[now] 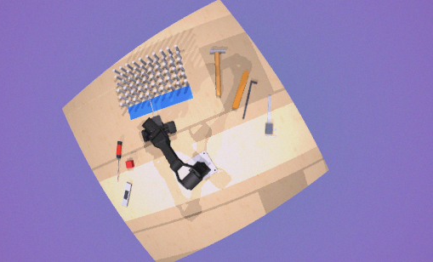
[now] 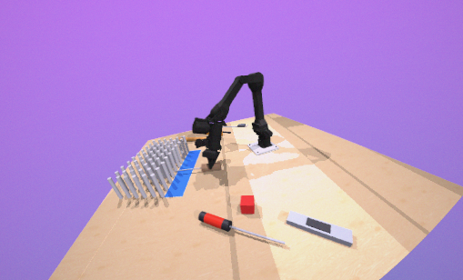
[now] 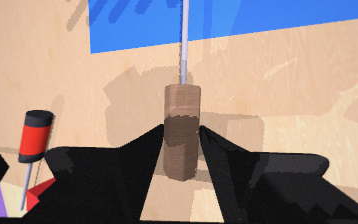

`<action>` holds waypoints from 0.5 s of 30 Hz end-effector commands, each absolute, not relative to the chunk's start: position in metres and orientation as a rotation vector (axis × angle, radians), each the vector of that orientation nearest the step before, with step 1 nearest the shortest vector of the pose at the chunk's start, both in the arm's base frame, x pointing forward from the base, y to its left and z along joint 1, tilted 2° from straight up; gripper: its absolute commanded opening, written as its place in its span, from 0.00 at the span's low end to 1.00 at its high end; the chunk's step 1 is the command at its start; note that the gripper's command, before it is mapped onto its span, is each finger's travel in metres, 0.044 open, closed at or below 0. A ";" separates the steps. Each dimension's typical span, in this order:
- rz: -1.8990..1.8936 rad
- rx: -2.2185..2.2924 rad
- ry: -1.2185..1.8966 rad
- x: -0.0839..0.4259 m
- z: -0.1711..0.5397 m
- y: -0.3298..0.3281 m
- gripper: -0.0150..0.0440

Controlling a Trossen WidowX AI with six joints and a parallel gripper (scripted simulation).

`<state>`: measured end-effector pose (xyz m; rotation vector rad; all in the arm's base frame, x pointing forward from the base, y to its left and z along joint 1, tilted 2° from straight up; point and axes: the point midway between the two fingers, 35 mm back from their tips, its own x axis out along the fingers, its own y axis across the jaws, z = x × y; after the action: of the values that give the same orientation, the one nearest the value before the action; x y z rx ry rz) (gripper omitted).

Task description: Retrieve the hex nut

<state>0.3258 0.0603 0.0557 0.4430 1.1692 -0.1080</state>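
My gripper (image 1: 156, 119) (image 2: 211, 167) (image 3: 181, 128) is shut on the wooden handle (image 2: 217, 167) (image 3: 182, 102) of a thin metal-shafted tool, in front of the taped strip. The tool's shaft (image 1: 152, 106) (image 2: 189, 169) (image 3: 184, 45) points over the blue taped strip (image 1: 139, 111) (image 2: 176, 189) (image 3: 130, 32). Its tip is near the strip's far edge, by the front spacers; the wrist view cuts it off. The metal spacers (image 1: 176, 48) (image 2: 115, 188) stand in rows behind the strip. I cannot make out the hex nut in any view.
A red screwdriver (image 1: 119, 150) (image 2: 216, 221) (image 3: 35, 136), a red cube (image 1: 129, 164) (image 2: 247, 205) and a grey bar (image 1: 127, 189) (image 2: 296, 219) lie left of the arm in the top view. A hammer (image 1: 218, 74), orange bar (image 1: 241, 90), dark hooked rod (image 1: 247, 99) and grey-handled tool (image 1: 269, 128) lie right.
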 end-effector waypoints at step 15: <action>-0.113 0.445 1.165 0.314 0.055 0.064 0.25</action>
<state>0.3158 0.0639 0.0550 0.4433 1.1702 -0.1081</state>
